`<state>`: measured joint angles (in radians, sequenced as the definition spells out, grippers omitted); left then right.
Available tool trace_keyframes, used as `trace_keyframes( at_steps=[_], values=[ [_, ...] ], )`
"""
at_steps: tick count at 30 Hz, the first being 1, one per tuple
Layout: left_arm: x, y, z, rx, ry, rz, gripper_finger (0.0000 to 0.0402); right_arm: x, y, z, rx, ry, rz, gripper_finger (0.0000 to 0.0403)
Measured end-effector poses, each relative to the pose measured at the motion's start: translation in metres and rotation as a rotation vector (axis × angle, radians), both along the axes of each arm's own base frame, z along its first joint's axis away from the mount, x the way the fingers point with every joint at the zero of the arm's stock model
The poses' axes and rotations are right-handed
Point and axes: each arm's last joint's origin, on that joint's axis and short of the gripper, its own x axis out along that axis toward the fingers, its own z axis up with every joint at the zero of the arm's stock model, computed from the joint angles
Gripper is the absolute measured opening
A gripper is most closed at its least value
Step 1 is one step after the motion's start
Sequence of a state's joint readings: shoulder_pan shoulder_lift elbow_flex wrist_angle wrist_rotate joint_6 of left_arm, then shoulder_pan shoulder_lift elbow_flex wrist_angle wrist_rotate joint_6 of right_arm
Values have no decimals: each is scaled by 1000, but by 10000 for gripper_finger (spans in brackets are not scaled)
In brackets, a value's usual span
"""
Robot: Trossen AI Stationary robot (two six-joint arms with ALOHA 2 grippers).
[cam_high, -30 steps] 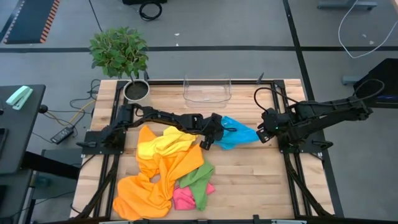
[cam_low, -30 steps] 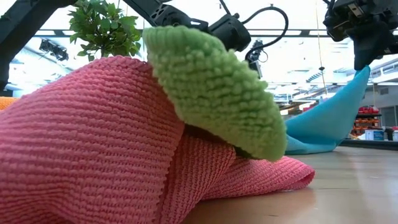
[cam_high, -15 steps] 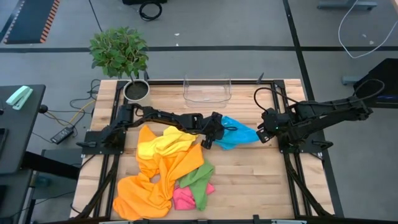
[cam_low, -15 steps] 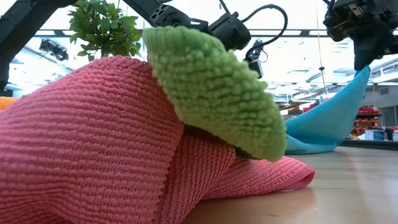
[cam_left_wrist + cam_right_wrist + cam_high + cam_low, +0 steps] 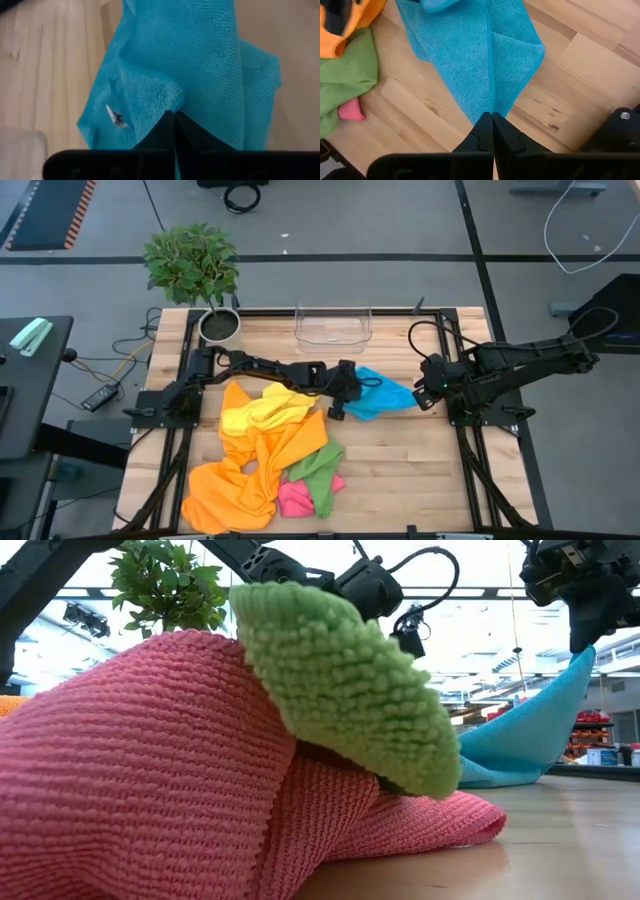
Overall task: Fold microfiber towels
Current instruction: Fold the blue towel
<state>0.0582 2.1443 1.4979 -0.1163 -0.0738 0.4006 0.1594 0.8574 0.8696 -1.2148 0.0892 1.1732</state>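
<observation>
Potted plant [image 5: 192, 262], seemingly clear bin [image 5: 333, 325]

No text, label, brand, number or sign can be read in any view. The small white tag [image 5: 116, 117] sewn on the blue towel [image 5: 200, 75] shows no legible marking in the left wrist view, and the shelves and boxes in the room behind the counter in the low view are too far off to make out any writing.
</observation>
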Motion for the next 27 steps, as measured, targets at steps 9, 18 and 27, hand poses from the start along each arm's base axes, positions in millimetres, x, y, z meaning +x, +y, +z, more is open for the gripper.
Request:
trace_keyframes(
  at_steps=[9, 18, 27],
  values=[
    [-40, 23, 119, -276, -241, 47, 3, -4, -2, 60, -88, -178, 122, 0],
    [-92, 67, 219, -313, -637, 110, 2, -30, -17, 137, -635, -150, 427, 0],
    [-100, 89, 247, -485, -903, 68, 1, -39, -40, 210, -1061, -29, 493, 0]
  ],
)
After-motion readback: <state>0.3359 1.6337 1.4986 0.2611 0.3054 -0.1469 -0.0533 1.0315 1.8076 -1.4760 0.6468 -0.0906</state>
